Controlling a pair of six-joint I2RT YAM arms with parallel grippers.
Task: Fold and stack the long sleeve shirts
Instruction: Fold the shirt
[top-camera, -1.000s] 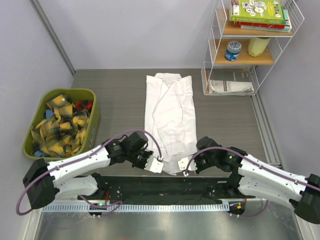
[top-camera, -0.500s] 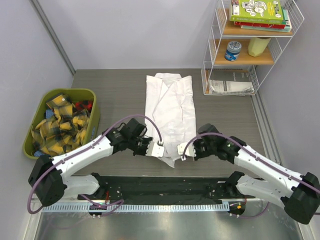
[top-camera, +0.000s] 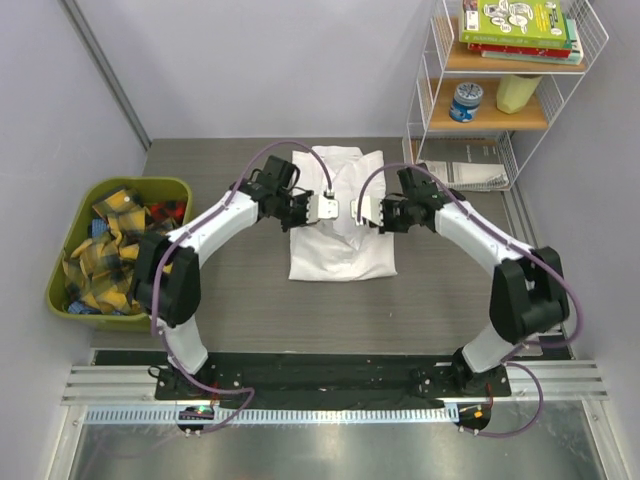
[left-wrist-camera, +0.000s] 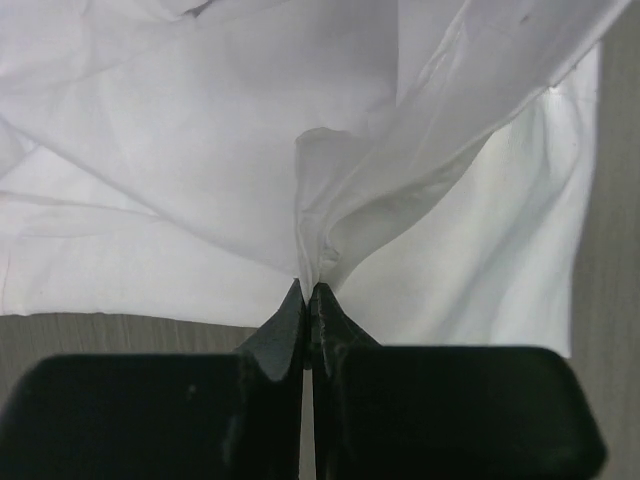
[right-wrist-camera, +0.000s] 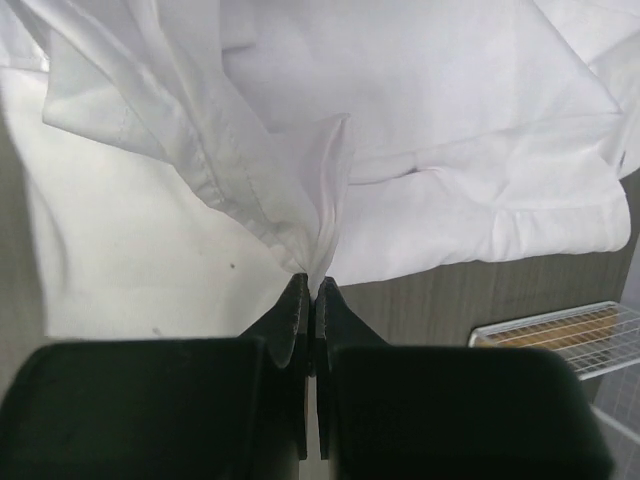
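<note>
My left gripper and right gripper are each closed on a thin pinch of the white shirt, which lies in the middle of the table with this edge lifted above it. If one small pinch slips, or I release unevenly, the fold may land crooked.

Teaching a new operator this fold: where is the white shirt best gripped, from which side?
Probably its stitched edge, a pinch either side of the middle, from the near side: the white shirt lies mostly flat, so only a thin edge fits between fingers. The left gripper and right gripper are shut there.
</note>
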